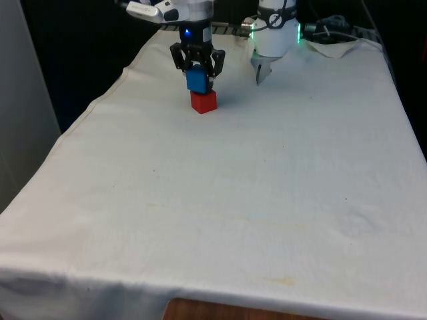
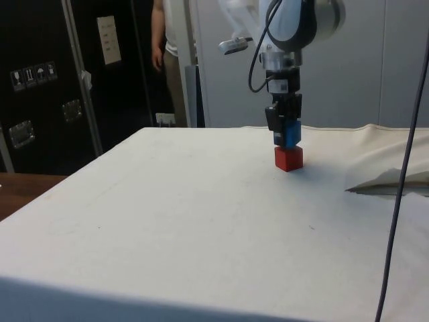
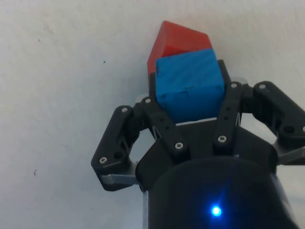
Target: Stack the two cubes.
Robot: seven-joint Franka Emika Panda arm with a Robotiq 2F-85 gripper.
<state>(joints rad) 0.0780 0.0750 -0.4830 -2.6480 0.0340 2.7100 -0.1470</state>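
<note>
Now tool (image 1: pixel 197 72) clenched on blue cube (image 1: pixel 197 81), directly above red cube (image 1: pixel 203 101), approx touching.

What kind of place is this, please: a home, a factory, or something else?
Probably a robotics lab. A table under a plain white cloth holds only a blue cube and a red cube; dark cabinets stand behind, with a person nearby.

Two cubes toward the counter (image 1: pixel 267 200) far end, at the front view's left: upper cube (image 1: pixel 197 80) on lower cube (image 1: pixel 203 101), between the fingers of the end effector (image 1: pixel 197 67) above.
</note>
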